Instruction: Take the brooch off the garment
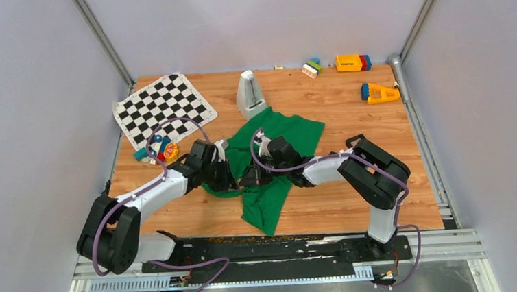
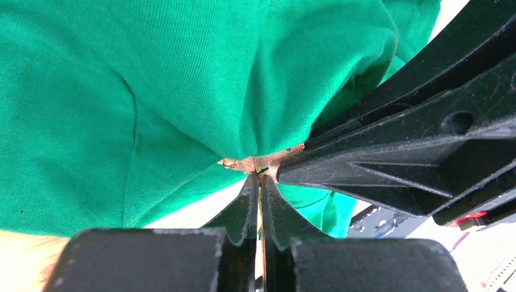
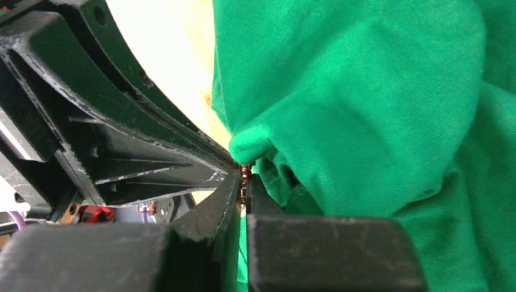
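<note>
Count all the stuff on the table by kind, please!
Green garment: 1
Brooch: 1
Chequered mat: 1
Metronome: 1
Building-block toys: 3
Toy heap beside the mat: 1
Tiny far-edge piece, too small to name: 1
Total: 9

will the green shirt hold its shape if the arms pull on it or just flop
Probably floppy: the garment lies rumpled and bunches into soft folds where the jaws meet at the brooch. Likely light, so it may drag along rather than stay put.
</note>
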Robot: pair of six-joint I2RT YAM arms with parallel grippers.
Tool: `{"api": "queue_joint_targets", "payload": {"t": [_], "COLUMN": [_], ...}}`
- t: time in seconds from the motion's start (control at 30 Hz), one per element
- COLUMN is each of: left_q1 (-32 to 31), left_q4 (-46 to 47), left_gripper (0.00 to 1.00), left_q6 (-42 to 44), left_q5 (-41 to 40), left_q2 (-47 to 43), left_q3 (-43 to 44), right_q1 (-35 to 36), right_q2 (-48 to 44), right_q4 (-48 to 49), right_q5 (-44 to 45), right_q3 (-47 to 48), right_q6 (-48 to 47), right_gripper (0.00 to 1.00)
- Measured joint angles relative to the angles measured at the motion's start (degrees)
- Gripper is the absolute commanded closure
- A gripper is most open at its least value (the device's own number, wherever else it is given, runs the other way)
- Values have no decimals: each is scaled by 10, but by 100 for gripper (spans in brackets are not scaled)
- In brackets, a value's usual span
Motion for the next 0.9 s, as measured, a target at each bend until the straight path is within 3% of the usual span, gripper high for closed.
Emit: {"api": "queue_joint_targets", "payload": {"t": [0.17,0.23,0.4,0.5,0.63,0.77,0.9], "left_q1": [-1,-1,14,60,124,139,139], "left_q4": [8,12,14,28,113,222,302], "left_gripper": [65,60,62,72,75,71,61], "left_q6": [-4,-9,-21,-36,-86,-152,-194], "left_q5": [1,3,18,62,133,186,219], "left_q2": [-10,-34,-140,-197,-211,-196,-174], "left_q3": [-6,-21,-78,-108,-158,-210,-218], "right_q1": [-10,-16,-36,-44,-46,-46,-47], "right_q2": [2,2,0,0,0,0,-2], "right_q4": [1,3,37,63,96,131,159], "right_q5": [-7,-9,-40,-63,-85,-101,-117], "right_q3": [0,-2,-23,-34,-42,-52,-61], "right_q6": [9,10,22,33,45,55,65], "right_gripper": [100,100,100,100,100,100,100]}}
